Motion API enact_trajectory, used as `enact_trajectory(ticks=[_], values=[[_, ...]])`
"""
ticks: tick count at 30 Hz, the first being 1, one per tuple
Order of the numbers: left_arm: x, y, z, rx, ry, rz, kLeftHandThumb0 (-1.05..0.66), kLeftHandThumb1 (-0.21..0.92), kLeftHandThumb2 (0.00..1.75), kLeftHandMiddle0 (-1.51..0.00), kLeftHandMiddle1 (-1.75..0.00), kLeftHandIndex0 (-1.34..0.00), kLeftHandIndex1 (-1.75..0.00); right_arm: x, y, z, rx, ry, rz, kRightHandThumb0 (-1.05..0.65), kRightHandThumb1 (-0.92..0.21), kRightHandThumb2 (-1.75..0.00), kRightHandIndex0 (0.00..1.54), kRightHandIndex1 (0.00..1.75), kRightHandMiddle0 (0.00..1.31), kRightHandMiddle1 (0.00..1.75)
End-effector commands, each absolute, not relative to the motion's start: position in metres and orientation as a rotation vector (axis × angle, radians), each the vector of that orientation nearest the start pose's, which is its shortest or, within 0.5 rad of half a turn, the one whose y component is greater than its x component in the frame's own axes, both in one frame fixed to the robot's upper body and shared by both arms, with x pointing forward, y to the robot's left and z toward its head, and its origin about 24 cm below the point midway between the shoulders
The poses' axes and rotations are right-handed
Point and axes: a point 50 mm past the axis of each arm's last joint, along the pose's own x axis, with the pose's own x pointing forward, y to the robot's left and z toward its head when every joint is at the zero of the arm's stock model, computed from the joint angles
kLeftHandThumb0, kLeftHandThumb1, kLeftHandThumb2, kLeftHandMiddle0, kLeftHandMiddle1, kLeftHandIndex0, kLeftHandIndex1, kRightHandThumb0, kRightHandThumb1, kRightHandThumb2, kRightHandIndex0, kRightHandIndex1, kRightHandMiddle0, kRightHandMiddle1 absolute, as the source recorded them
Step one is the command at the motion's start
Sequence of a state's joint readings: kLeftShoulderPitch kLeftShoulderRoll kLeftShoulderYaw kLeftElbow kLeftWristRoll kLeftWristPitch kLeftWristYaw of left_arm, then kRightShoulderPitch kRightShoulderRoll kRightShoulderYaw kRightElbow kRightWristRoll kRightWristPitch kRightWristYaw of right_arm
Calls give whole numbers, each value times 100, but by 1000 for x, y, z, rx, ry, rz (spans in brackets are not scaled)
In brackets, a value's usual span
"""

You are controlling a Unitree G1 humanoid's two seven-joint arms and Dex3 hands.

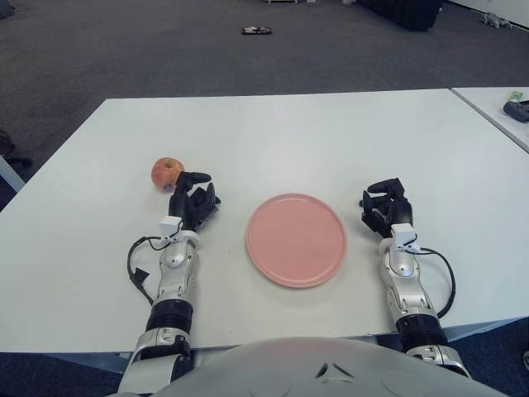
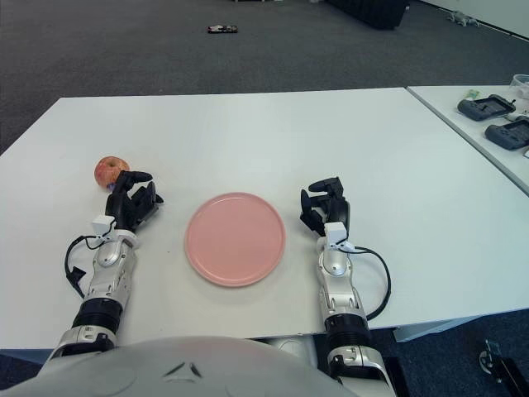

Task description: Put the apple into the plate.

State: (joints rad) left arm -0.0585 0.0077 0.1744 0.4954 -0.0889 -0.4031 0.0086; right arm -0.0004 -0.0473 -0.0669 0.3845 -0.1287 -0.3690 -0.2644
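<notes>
A red-yellow apple sits upright on the white table, left of centre. My left hand is just right of and nearer than the apple, its fingers mostly closed and holding nothing, one fingertip reaching toward the fruit without clearly touching it. The pink plate lies flat near the front middle with nothing on it. My right hand shows to the right of the plate, fingers loosely curled around nothing.
A second white table stands at the right with dark controllers on it. A small dark object lies on the grey carpet far behind. The table's front edge is close to my body.
</notes>
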Motion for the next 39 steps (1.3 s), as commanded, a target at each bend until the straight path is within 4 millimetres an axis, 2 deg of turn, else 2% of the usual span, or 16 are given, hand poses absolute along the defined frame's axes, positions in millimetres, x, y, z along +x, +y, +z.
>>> enact_trajectory(ticks=[1,8,12,17,20,24,26,28,29,31,33,34,36,39], values=[[234,192,-26,-27,63,228,-38,69,84,-77,-175,-33,-175,234,-179,-20,-165,70,-257,-36,-75,-76,62,125,29,175],[233,196,-8,170,-82,295,-39,66,88,-83,-175,-35,-175,234,-179,-20,-163,75,-260,-36,-76,-75,62,125,28,175],[238,198,15,312,-179,341,-39,66,89,-85,-175,-36,-175,234,-179,-21,-163,82,-262,-36,-77,-74,63,125,28,175],[240,198,25,460,-233,380,-39,66,89,-88,-175,-36,-175,234,-179,-21,-166,87,-263,-36,-77,-74,63,125,28,175],[242,200,36,611,-260,401,-38,68,87,-89,-175,-34,-175,233,-179,-21,-166,83,-263,-36,-77,-74,64,125,28,175],[243,201,41,698,-283,424,-38,71,82,-86,-175,-32,-175,233,-179,-20,-164,79,-262,-36,-77,-75,63,125,28,175],[248,204,48,764,-316,434,-38,73,79,-79,-175,-31,-175,233,-179,-21,-162,81,-260,-36,-76,-75,62,125,28,175],[253,208,52,818,-335,434,-36,82,67,-54,-175,-26,-175,234,-179,-22,-160,81,-259,-36,-76,-75,61,125,28,175],[255,209,54,835,-339,433,-36,85,62,-35,-170,-24,-175,234,-179,-22,-159,81,-259,-36,-76,-75,61,125,28,175],[257,210,56,860,-339,423,-36,89,58,-18,-162,-21,-175,234,-179,-22,-159,80,-260,-36,-76,-75,60,125,28,175],[259,212,57,877,-332,410,-36,90,55,-9,-152,-20,-175,234,-179,-22,-159,80,-261,-36,-77,-75,60,125,28,175],[260,215,58,891,-325,397,-41,91,58,-6,-143,-16,-166,234,-179,-22,-160,81,-261,-36,-77,-74,60,125,28,175],[264,220,60,921,-320,377,-57,91,61,-2,-118,-6,-134,234,-179,-23,-160,83,-260,-36,-77,-74,61,125,28,175],[271,226,63,951,-331,363,-69,81,58,-1,-92,-2,-101,234,-179,-23,-158,87,-259,-36,-77,-74,61,125,28,175]])
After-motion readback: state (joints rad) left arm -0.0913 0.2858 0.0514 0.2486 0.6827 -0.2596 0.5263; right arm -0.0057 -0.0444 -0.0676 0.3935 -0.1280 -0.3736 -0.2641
